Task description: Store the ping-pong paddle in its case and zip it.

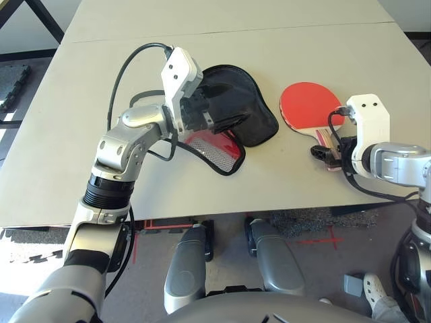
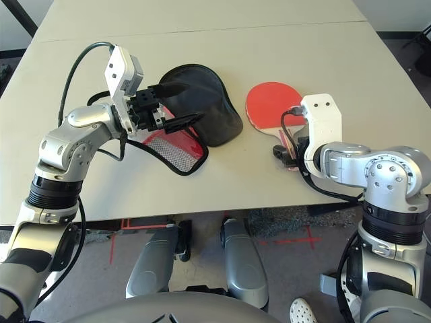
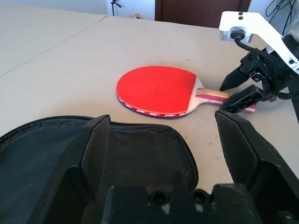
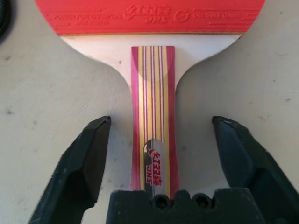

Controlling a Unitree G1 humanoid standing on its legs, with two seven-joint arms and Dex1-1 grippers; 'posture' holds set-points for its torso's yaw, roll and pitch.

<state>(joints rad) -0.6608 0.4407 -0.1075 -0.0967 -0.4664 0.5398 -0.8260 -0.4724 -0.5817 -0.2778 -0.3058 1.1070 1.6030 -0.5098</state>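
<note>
The ping-pong paddle (image 1: 306,104) is lying flat on the pale table (image 1: 269,47), red rubber face up, right of centre, with its striped handle pointing toward the near edge. White lettering is running along the lower rim of the rubber; a logo and "DHS" can be made out in the right wrist view, the rest being too small to read. A small silver-grey label with red characters is sitting at the butt end of the handle, not legible. The right gripper (image 4: 159,140) is hanging over the handle with its two black fingers (image 4: 84,158) standing wide apart on either side of it, not touching it and holding nothing. The case (image 1: 236,108) is lying to the left of the paddle, near but apart from it, unzipped, its black lining showing, with red fabric and black mesh at its near edge. The left gripper (image 2: 176,106) is held level above the opened case, fingers spread fully, both fingers in the air; no closed grip is visible.
</note>
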